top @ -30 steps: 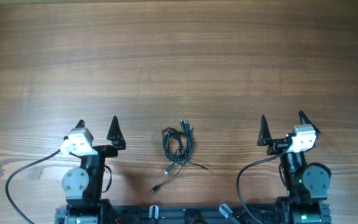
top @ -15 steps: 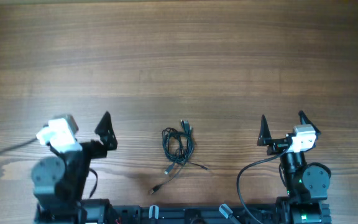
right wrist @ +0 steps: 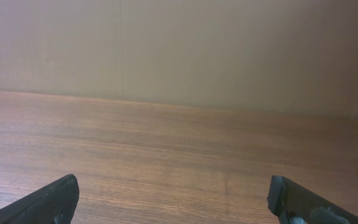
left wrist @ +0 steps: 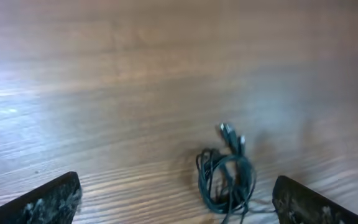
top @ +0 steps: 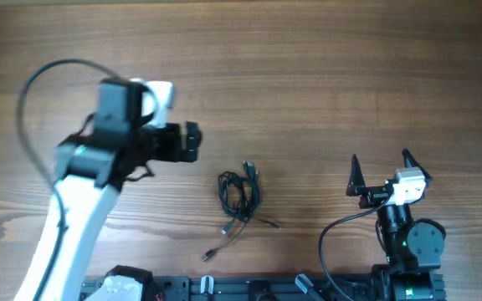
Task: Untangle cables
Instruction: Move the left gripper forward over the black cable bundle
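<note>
Left arm (top: pixel 99 159) had swung up from its rest pose and out over the tabletop (top: pixel 308 67). Left jaws stood wide open and empty, near the cables (top: pixel 240 197). Cables lay unmoved, loosely coiled, centre-front. Right jaws open, unmoved.

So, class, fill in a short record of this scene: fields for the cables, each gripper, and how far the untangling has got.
cables: one tangled black bundle lying on the table, plug ends sticking out, nothing touching it
left gripper: open, empty, arm reached out over the table, up and to the left of the bundle in the overhead view
right gripper: open, empty, close to its base, well apart from the bundle
task status: untangling not yet begun
</note>
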{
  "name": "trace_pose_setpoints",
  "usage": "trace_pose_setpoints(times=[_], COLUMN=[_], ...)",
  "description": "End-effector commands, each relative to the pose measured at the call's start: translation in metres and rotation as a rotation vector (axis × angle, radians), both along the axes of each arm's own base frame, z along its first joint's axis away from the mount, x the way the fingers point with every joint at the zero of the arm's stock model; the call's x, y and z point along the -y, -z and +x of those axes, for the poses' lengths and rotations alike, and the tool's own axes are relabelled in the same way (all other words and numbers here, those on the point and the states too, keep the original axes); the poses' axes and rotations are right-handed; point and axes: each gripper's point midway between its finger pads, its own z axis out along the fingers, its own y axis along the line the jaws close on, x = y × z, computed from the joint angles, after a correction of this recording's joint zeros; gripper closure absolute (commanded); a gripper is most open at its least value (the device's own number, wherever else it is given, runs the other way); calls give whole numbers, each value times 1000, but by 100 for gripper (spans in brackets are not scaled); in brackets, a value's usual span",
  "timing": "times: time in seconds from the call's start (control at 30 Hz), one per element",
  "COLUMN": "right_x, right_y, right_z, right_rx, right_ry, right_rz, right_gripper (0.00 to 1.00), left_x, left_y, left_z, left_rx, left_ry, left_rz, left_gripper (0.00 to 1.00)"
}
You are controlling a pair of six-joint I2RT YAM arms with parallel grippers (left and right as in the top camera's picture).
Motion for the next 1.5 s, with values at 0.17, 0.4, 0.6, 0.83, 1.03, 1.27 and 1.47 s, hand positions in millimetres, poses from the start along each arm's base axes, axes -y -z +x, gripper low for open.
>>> trace_pose_setpoints(times=[0.17,0.4,0.6,0.83,1.03,1.27,1.47], right_x=[1,1,1,1,1,1,1], right_y=[-2,-2,-2,-2,-2,-2,-2], right_z=[0,0,0,0,0,0,0], right_rx=[10,10,10,10,10,10,10], right_ry=[9,9,9,10,10,9,9], right_rz=[8,8,8,8,8,8,8], right_gripper=[0,0,0,0,0,0,0], left_x=[47,55,58,66,82,87,84], left_y=[85,113,119,149,159,181,188], left_z=[0,-1,-12,-36,-44,-49,-53], left_rx=[-245,-342,-381,-413,-393,-359,-366], left_ry=[183,199,217,275,316,330,329], left_rz=[194,183,170,195,195,193,199], left_gripper=[0,0,0,0,0,0,0])
